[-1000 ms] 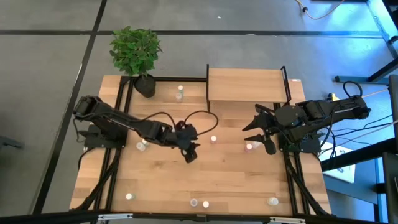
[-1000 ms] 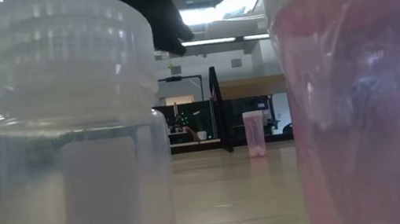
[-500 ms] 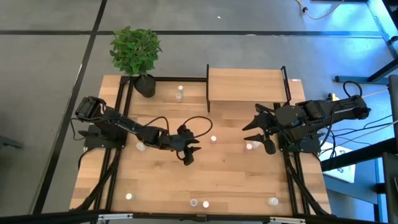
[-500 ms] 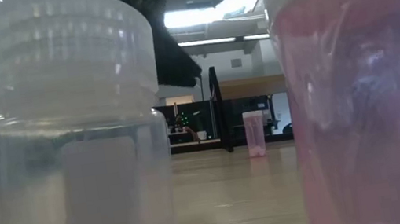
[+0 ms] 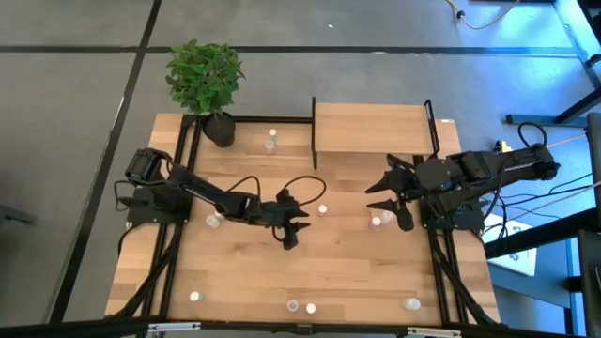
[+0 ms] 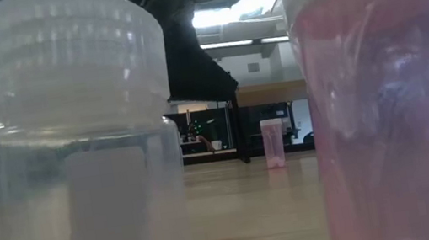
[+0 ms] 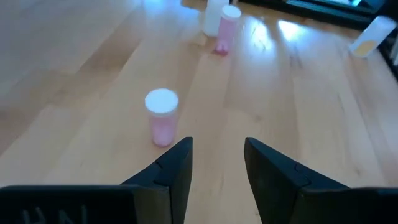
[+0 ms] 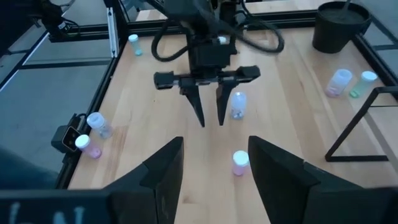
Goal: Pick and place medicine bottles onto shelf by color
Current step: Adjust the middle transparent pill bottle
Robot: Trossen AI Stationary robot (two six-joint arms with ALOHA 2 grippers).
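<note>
My left gripper (image 5: 290, 232) (image 7: 217, 167) is open, low over the middle of the table, with nothing between its fingers. A pink medicine bottle with a white cap (image 7: 161, 116) (image 5: 322, 209) stands just ahead of it, on the far side of the fingers and apart from them. My right gripper (image 5: 389, 201) (image 8: 214, 169) waits open above the table's right side. Another pink bottle (image 8: 240, 163) (image 5: 376, 222) stands under it. The shelf (image 5: 371, 129) stands at the far edge with nothing on top. My left gripper (image 8: 209, 111) also shows in the right wrist view.
A potted plant (image 5: 207, 80) stands at the far left corner with a bottle (image 5: 270, 141) beside it. More bottles stand by the left arm (image 5: 214, 221) and along the near edge (image 5: 195, 296) (image 5: 293, 306) (image 5: 411, 303). Two fill the low view (image 6: 84, 156) (image 6: 391, 102).
My left gripper has sunk toward the table and tipped nearer to level, shifting a little toward the right edge and the pink bottle. Its fingers stay open at the same gap.
</note>
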